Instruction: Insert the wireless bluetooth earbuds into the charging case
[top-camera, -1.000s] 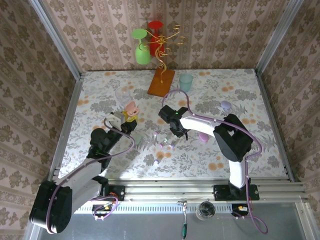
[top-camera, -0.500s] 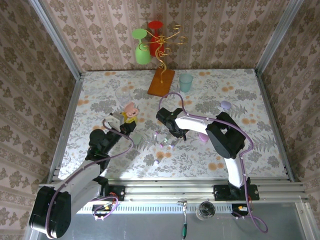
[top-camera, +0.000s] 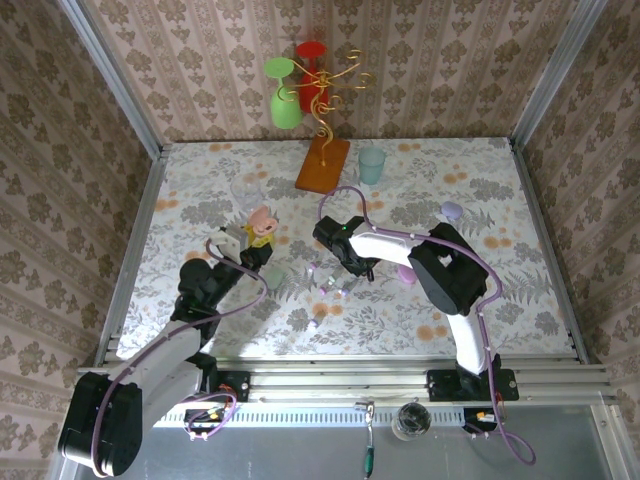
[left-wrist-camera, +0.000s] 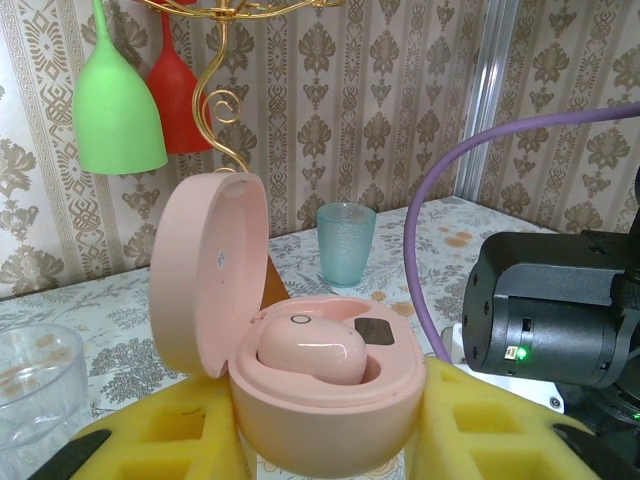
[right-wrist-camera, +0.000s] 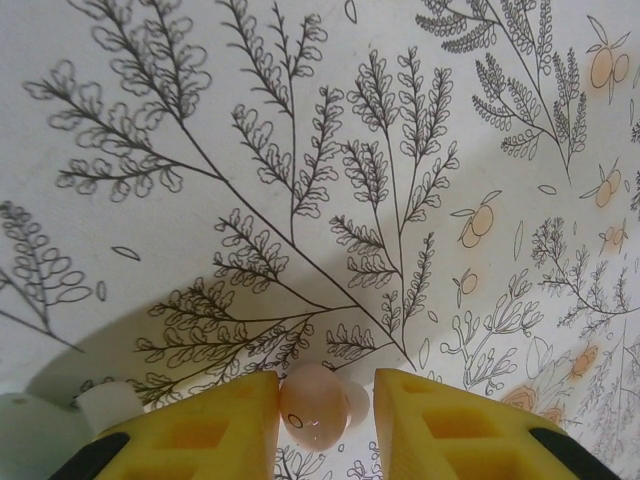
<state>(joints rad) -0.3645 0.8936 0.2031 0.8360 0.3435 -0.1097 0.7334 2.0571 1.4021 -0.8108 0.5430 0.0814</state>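
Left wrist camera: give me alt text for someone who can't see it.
An open pink charging case sits clamped in the left gripper, one pink earbud seated inside beside an empty socket. Behind it stand a teal cup and a gold rack hanging a green glass and a red glass.

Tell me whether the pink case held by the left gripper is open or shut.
Open. The pink case has its lid hinged up at the back, and one pink earbud sits inside.
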